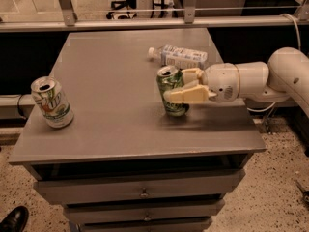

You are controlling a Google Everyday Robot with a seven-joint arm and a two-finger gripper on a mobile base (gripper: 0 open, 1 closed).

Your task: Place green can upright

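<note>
Right of the tabletop's middle, the gripper (175,86) reaches in sideways from the right with its two cream fingers (189,96) clamped on the green can (167,84); one finger crosses the can's near face just below its middle, the other presses on the far side near the top rim. The green can stands roughly upright with its silver opened top facing up, leaning a little; its base is down at the table surface with a dark shadow spreading beneath and to the right, though whether it fully rests there I cannot tell. Behind the fingers, the rounded white wrist (227,82) runs level above the table's right edge and joins the bulky white arm (288,69) at the right border. Just beyond the can, towards the far right part of the top, a clear plastic bottle (179,56) lies on its side, cap pointing left, apart from the can. Well apart on the left, near the front corner, a white can (52,103) with a green and red logo stands tilted slightly. All of this sits on a grey table (111,71) with drawers (140,189) under its front edge; a metal rail (120,24) runs along the far side; a dark shoe (13,219) shows on the speckled floor at the lower left.
</note>
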